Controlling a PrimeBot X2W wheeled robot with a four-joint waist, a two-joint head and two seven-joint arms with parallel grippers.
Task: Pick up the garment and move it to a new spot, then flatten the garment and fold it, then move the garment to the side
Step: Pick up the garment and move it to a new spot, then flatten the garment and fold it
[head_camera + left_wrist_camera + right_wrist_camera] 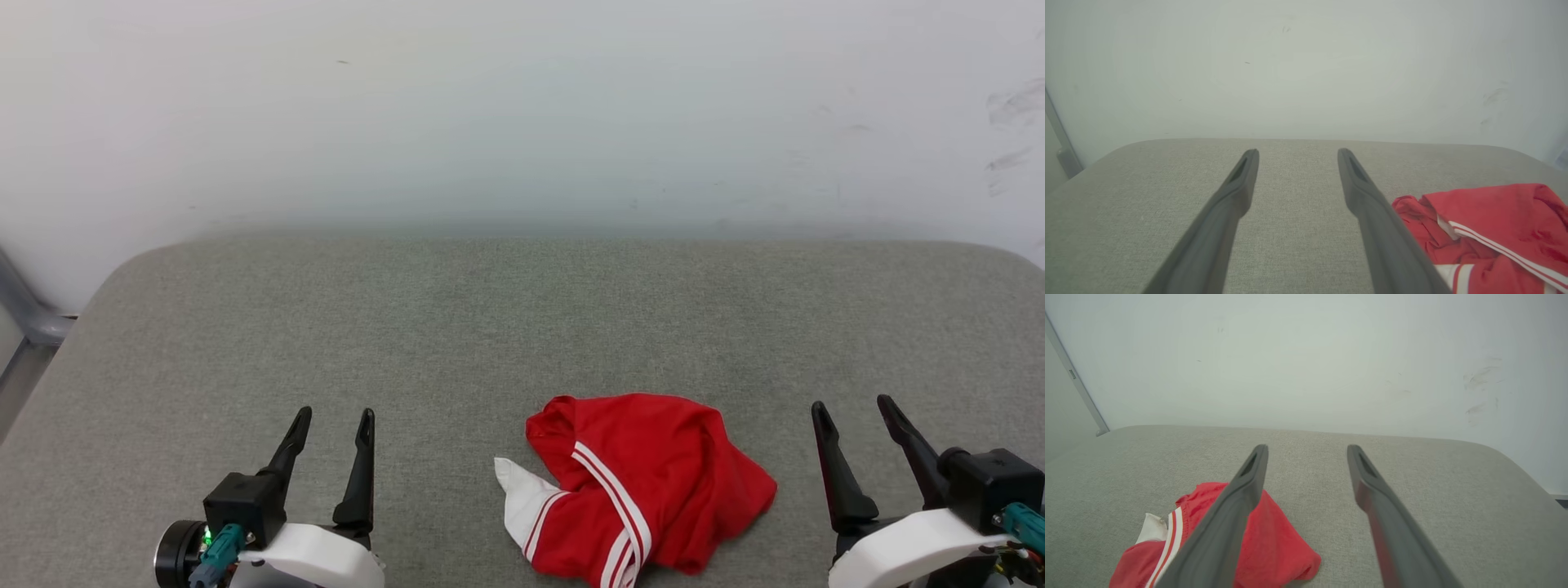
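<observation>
The garment (pixel 645 482) is a red jersey with white striped trim and a white sleeve corner. It lies crumpled in a heap on the grey padded table (pixel 490 327), near the front edge, between my arms. My left gripper (pixel 335 420) hovers open to its left, nothing between the fingers. My right gripper (pixel 853 408) stands open to its right, also empty. In the left wrist view the garment (pixel 1490 228) lies right of the left gripper (pixel 1296 153). In the right wrist view the garment (pixel 1274 543) sits behind the left finger of the right gripper (pixel 1306 449).
A pale wall (pixel 522 106) rises just behind the table's far edge, with faint scuff marks at the right. A grey metal frame bar (pixel 24 318) stands past the table's left corner. The grey table surface stretches wide beyond the heap.
</observation>
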